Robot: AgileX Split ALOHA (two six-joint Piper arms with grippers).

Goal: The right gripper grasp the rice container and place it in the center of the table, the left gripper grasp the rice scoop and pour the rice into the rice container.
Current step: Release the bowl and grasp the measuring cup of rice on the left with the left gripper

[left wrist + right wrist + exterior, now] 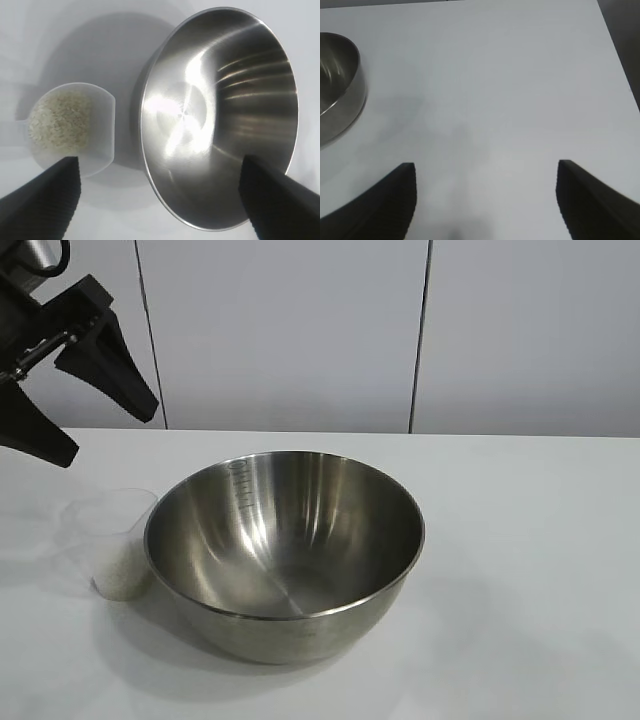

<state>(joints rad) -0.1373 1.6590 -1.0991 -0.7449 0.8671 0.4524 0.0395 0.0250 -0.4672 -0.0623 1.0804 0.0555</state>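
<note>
White tabletop (540, 540), matte, backed by pale wall panels. Rice container (285, 550), a round polished steel bowl w/ engraved marks, is set roughly mid-table, empty. Rice scoop (115, 545), a small frosted plastic cup w/ rice (60, 120) heaped inside, is seen just beside it. Left gripper (85, 390) is held above the scoop, fingers spread wide, nothing gripped. Right gripper (485, 200) is kept off to the side, open, empty. Scoop grasp is judged next: descent, closure on thin rim needed.
</note>
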